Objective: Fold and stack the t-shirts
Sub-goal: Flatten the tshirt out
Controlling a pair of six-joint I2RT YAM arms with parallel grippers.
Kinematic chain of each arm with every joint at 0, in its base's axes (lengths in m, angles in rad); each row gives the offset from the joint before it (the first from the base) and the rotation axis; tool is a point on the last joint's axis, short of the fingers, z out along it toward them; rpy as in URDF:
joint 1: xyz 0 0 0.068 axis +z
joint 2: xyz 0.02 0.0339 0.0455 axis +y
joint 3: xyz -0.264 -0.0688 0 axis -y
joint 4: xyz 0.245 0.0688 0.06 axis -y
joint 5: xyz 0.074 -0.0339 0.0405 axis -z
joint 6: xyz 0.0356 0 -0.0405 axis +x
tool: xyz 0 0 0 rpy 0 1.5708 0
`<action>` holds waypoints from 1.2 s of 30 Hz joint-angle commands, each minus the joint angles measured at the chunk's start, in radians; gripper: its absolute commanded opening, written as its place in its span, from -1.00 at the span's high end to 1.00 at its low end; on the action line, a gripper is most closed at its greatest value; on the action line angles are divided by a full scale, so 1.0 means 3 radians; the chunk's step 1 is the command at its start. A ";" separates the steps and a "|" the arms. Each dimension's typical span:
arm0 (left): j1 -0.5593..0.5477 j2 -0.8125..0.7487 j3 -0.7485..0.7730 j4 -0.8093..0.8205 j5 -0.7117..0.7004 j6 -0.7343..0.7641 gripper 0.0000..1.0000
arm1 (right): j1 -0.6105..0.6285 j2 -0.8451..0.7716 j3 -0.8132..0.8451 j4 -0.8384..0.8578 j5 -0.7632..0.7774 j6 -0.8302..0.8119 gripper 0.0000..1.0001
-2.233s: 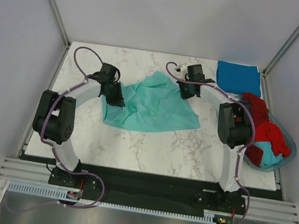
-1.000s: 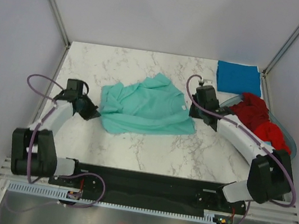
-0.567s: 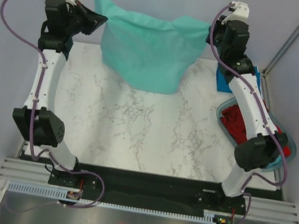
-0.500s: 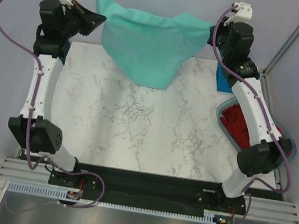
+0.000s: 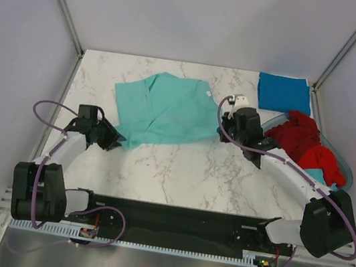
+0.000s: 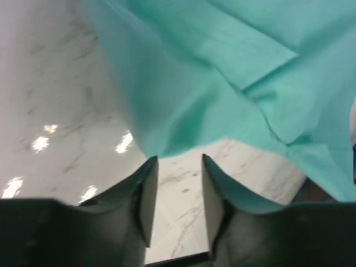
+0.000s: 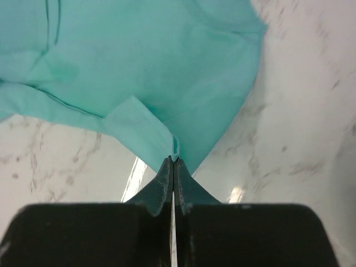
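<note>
Teal t-shirt (image 5: 165, 108): centre of frame, spread loosely on the bench (image 5: 178, 174), creased, not yet folded.
Blue t-shirt (image 5: 283, 92): upper right, folded flat; judged the start of the stack.
Red t-shirts (image 5: 302, 140): right edge, heaped unfolded in the basket (image 5: 349, 179).
Left end effector (image 6: 178, 161): fingers apart at the teal hem, gripping nothing.
Right end effector (image 7: 173, 160): closed on a pinch of teal hem.
Progress: early; one shirt folded, one being worked, the rest waiting.
</note>
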 commanded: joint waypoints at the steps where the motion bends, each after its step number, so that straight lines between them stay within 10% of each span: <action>1: 0.0016 -0.0167 -0.0209 0.0056 -0.0451 0.0147 -0.01 | 0.0142 -0.0103 -0.0346 0.0051 -0.0068 0.0572 1.00; 14: -0.0086 0.0568 0.0960 -0.0639 -0.1474 0.0858 -0.16 | 0.0464 -0.0323 -0.0951 0.0169 -0.0063 0.0595 1.00; 24: -0.0715 0.1478 0.1662 -0.0598 -0.0907 0.1798 -0.15 | 0.0479 -0.0257 -0.0884 0.0123 -0.0083 0.0544 1.00; 36: -0.0705 0.1541 0.1525 -0.1130 -0.1315 0.1599 -0.09 | 0.0490 -0.0374 -0.0843 -0.0102 0.0243 0.0549 1.00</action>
